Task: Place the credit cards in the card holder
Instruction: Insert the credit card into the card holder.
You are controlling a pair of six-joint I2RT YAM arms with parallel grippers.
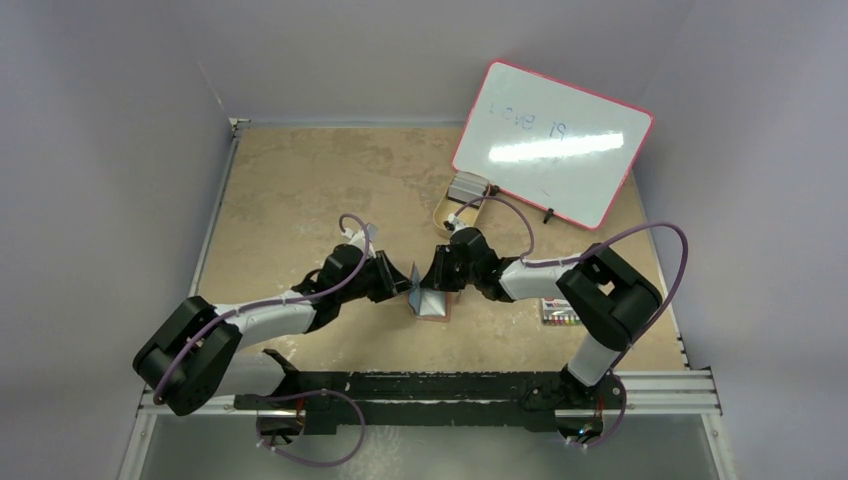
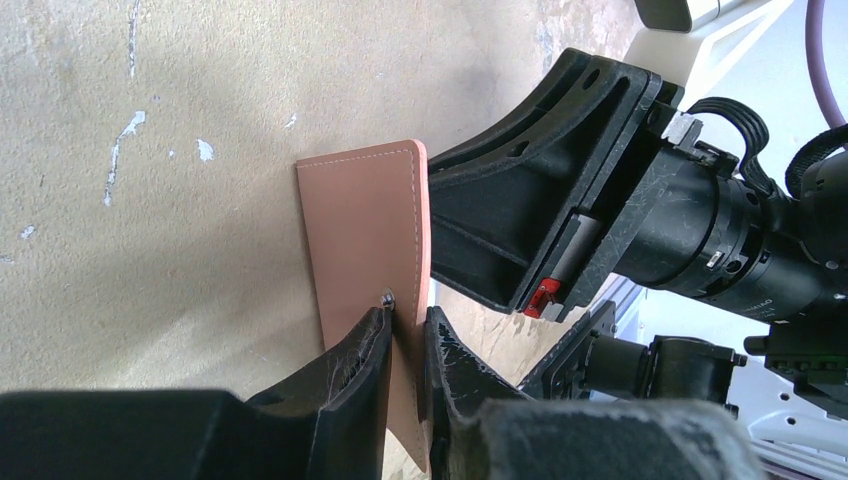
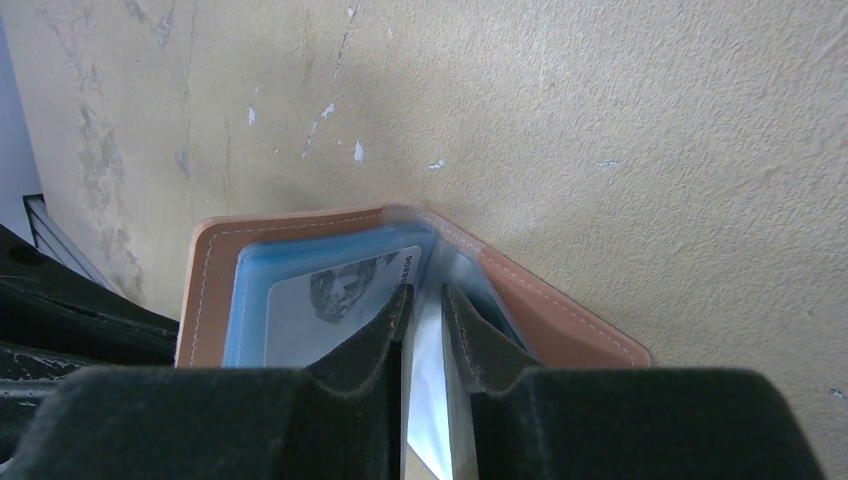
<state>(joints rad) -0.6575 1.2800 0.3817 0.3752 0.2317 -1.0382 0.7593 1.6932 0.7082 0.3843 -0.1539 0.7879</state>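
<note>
The wallet (image 1: 432, 303) lies open on the table (image 1: 300, 190) at about 6 o'clock of the tabletop, between the two grippers, which come close to touching. The left gripper (image 2: 405, 335) is pinched on one leather flap and holds it raised. The right gripper (image 3: 425, 296) is pressed together on a clear plastic sleeve of the wallet. From that sleeve the wallet's fold is straight ahead at 12 o'clock, just past the fingertips. A blue sleeve (image 3: 250, 300) with a printed card (image 3: 330, 300) in it sits at 10 o'clock. Both arms are still.
</note>
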